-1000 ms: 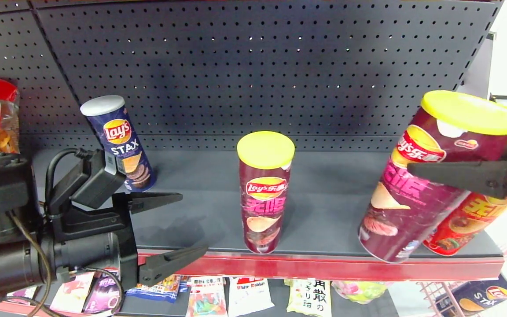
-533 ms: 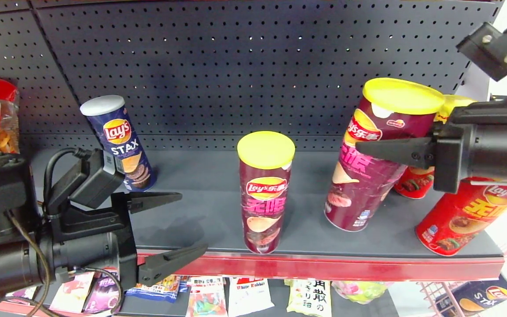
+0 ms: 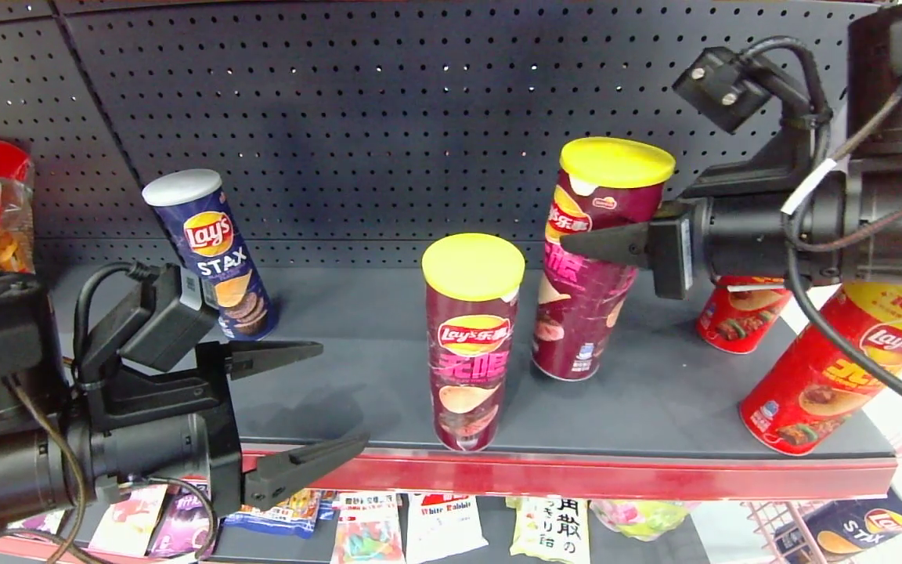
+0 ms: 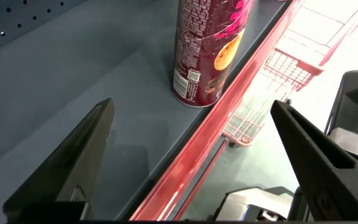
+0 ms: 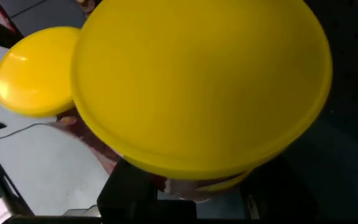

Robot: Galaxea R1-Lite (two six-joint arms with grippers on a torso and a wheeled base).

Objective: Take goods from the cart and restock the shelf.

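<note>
the right claw [image 3: 606,235] grips a maroon can [image 3: 586,313] just below its yellow lid, tilted, at the far middle of the shelf [image 3: 654,407], just right of and behind a second can [image 3: 470,352]. the left claw [image 3: 345,395] gapes wide and empty at the shelf's near left edge.

Each chip can [image 3: 584,313] you see is glossy, with a smooth plastic lid [image 3: 617,160], yellow on all but the blue can. The shelf [image 3: 357,345] and perforated back panel [image 3: 388,117] look matt dark metal; the front strip [image 3: 576,474] shines red.
</note>
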